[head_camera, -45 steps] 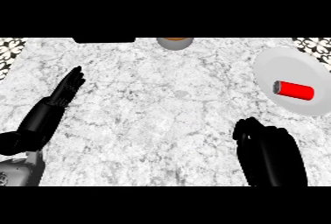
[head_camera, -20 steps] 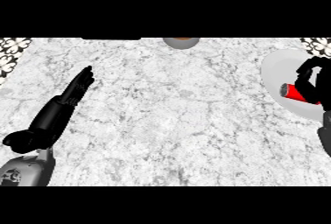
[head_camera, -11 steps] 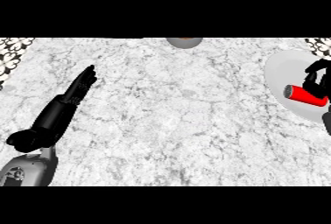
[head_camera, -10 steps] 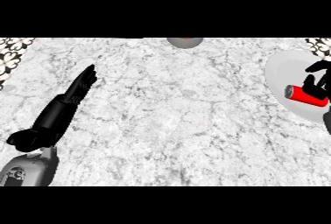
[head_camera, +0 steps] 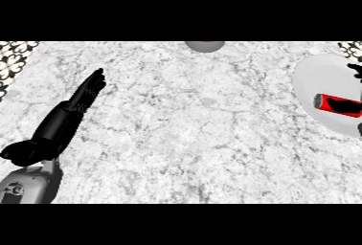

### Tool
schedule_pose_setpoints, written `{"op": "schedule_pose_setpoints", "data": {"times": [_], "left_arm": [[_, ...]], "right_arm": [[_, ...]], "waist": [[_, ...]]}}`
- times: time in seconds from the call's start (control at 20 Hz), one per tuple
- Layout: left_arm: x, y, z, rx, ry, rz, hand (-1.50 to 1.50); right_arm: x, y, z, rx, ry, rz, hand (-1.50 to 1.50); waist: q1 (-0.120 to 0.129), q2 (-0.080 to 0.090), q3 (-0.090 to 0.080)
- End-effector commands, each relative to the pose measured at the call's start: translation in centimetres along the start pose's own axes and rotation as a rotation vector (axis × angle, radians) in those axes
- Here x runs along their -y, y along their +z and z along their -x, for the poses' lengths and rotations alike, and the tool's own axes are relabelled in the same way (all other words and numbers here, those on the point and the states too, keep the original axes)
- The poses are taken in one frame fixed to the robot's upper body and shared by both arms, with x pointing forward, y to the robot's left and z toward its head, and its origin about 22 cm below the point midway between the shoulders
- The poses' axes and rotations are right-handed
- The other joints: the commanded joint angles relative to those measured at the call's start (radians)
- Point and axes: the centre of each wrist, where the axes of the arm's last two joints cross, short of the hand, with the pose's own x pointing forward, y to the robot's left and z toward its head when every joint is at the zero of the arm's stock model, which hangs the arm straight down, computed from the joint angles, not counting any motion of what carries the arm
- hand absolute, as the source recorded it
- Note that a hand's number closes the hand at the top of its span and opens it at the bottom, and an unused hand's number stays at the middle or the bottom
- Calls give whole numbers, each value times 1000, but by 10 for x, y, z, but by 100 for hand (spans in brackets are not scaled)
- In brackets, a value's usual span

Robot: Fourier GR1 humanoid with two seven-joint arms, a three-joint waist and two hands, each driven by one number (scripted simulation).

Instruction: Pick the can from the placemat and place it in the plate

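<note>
Can (head_camera: 331,103) lies sideways on the placemat (head_camera: 317,72), right hand (head_camera: 356,71) just beside it.

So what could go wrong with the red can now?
The can lies on its side on the placemat, so it might roll. The right hand is mostly past the view's right edge, so its hold can't be checked. What looks like the plate sits far off at the top edge: a long carry.

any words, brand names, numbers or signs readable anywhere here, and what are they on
No text can be read anywhere.
On the red can, lying on the white round placemat: no legible label or brand on the side that shows.
On the black-and-white patterned mat at the far left corner: only a floral pattern, no letters.
</note>
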Motion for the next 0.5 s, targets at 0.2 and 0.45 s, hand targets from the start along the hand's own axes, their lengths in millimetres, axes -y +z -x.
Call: {"op": "schedule_pose_setpoints", "data": {"times": [0.2,0.45], "left_arm": [[-4,-2,6,-6,-21,1,0],[-9,4,-1,-21,-7,-25,0]], "right_arm": [[15,-7,12,165,-185,89,-150],[19,-11,6,176,-557,46,-150]], "waist": [[-13,-2,0],[-34,-16,0]]}}
